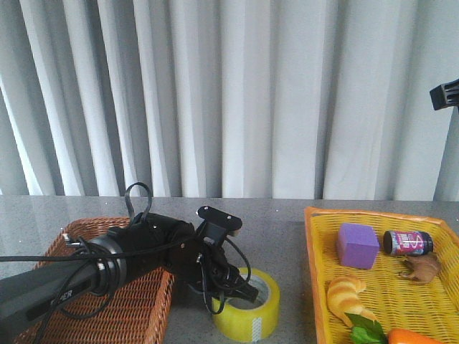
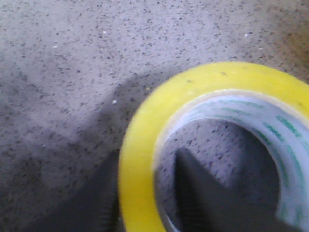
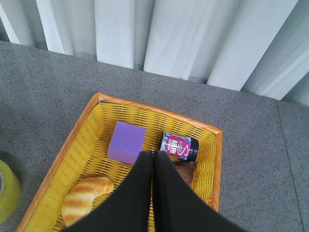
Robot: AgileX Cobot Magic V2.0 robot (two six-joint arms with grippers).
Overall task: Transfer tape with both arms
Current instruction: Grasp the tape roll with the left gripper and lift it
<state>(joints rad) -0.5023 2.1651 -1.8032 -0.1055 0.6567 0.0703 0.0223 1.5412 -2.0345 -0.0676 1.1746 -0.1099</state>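
Note:
The tape (image 1: 249,322), a yellow roll with a white printed core, lies flat on the grey table just right of the wicker basket. My left gripper (image 1: 241,290) is lowered onto it. In the left wrist view the gripper (image 2: 145,154) is open and straddles the wall of the tape (image 2: 145,116). One finger (image 2: 104,203) is outside the roll and the other stands inside the core with a small gap. My right gripper (image 3: 152,154) is shut and empty, high above the yellow basket. The tape's edge also shows in the right wrist view (image 3: 7,191).
A brown wicker basket (image 1: 136,304) lies under my left arm. The yellow basket (image 1: 373,213) on the right holds a purple block (image 1: 357,245), a dark bottle (image 1: 407,242), a croissant (image 1: 346,295) and a brown toy (image 1: 422,269). White curtains hang behind.

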